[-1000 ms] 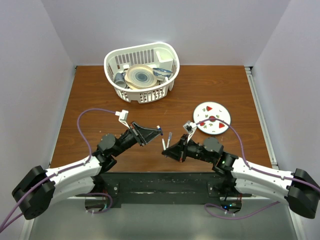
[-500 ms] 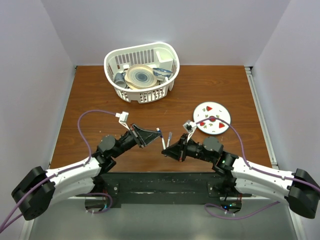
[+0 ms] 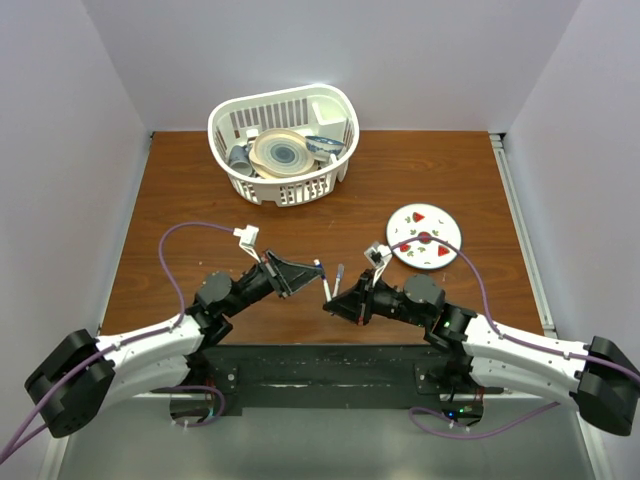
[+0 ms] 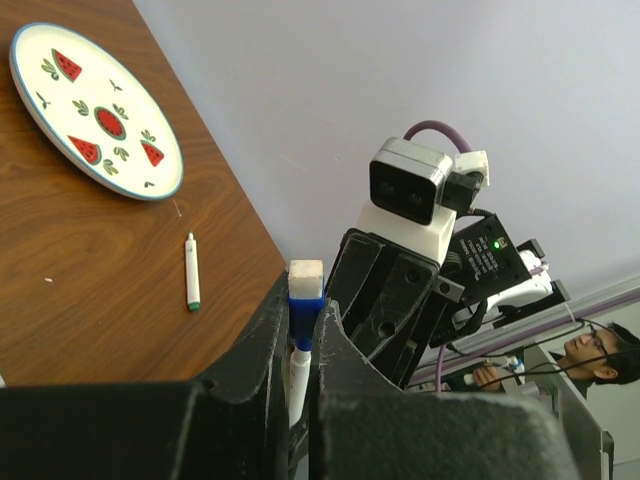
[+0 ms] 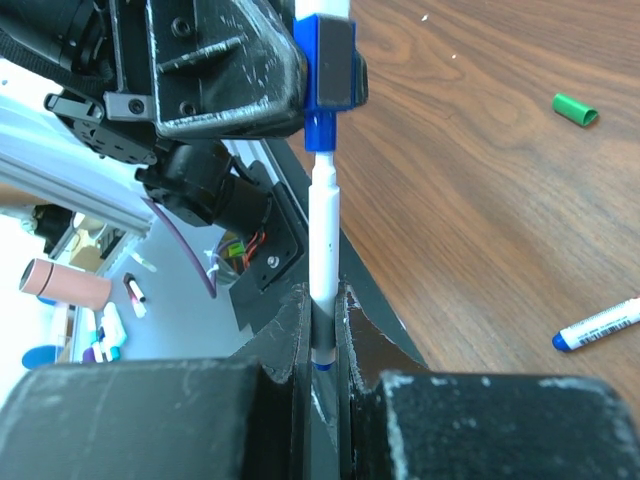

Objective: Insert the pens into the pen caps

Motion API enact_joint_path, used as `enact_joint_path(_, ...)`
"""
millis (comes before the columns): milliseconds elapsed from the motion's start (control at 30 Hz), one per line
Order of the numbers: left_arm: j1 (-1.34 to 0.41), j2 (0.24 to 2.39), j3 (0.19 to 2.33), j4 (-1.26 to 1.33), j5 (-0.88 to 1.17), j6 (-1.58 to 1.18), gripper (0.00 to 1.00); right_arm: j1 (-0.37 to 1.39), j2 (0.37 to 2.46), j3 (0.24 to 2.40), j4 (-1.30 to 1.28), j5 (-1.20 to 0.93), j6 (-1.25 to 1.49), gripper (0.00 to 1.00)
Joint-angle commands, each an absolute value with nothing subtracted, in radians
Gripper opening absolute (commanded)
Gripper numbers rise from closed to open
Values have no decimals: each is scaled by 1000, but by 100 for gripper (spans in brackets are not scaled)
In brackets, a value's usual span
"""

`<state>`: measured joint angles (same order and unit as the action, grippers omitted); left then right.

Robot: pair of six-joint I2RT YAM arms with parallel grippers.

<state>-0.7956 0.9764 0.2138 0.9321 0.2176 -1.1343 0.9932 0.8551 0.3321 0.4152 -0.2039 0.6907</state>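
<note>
At about 6 o'clock on the table (image 3: pixel 200 190), just beyond the arm bases, the right gripper (image 5: pixel 322 320) is clamped narrow on the lower barrel of a white pen (image 5: pixel 323 220). The left gripper (image 4: pixel 303 325) pinches the blue cap (image 4: pixel 305 292) tight between its fingers. Over the last second the left gripper has moved down and slightly toward 6 o'clock, closing the gap between cap and pen tip, and the two now meet in line. A narrower blue section shows between cap and barrel in the right wrist view, so I judge the cap started but not pressed home; a straight push along the barrel looks to be what remains. Farther out, a second pen (image 5: pixel 600 325) with a blue end and a green cap (image 5: pixel 574 109) lie loose on the wood, well apart. A green-tipped pen (image 4: pixel 190 272) lies short of the plate (image 3: pixel 425 250) at 2 o'clock. The basket (image 3: pixel 215 120) sits at 12 o'clock. No purple cap shows.
</note>
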Motion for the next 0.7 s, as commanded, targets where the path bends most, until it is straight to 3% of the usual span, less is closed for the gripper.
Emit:
enact_joint_path(0, -807, 970, 203, 973, 256, -1123, 0, 996, 845, 388, 445, -172, 670, 0)
enact_joint_path(667, -845, 933, 124, 946, 417, -1068, 0, 994, 793, 505, 256, -54, 575, 0)
